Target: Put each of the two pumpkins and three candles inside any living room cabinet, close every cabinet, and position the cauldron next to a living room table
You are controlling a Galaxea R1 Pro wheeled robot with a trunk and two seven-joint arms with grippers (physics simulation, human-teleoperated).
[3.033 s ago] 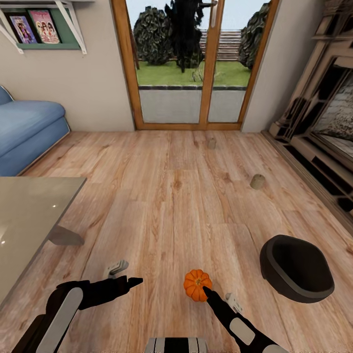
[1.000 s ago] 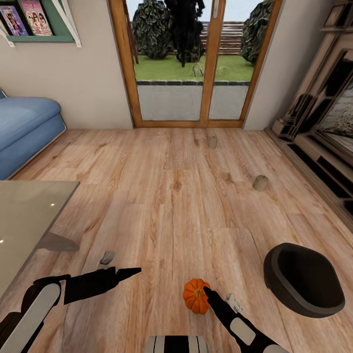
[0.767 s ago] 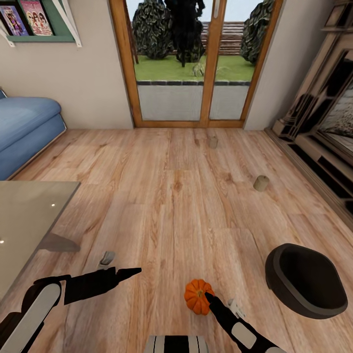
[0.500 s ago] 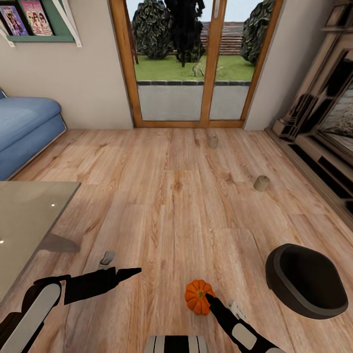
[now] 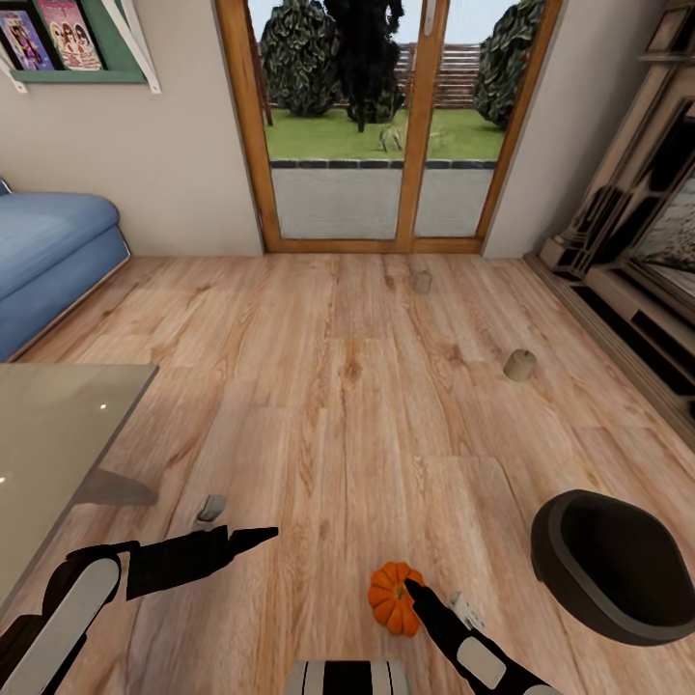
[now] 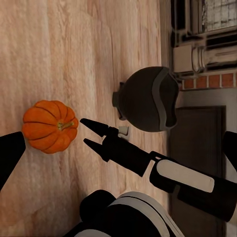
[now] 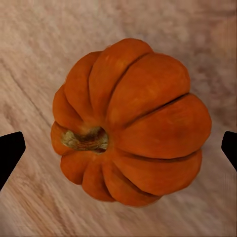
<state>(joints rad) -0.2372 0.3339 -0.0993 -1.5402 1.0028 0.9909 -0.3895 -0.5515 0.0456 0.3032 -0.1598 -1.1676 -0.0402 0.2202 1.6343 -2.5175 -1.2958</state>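
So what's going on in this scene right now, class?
The robot's right end effector is open and poised at a pumpkin lying on the wood floor, not yet gripping it. The left end effector hangs beside it, holding nothing. A black cauldron and two candles sit on the floor farther off.

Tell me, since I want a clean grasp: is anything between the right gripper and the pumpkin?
Nothing visible. The right gripper is open beside the pumpkin, with only bare floor around it.

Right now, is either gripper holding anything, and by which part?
Nothing is held. The right gripper is open beside the pumpkin on the floor; the left gripper is empty.
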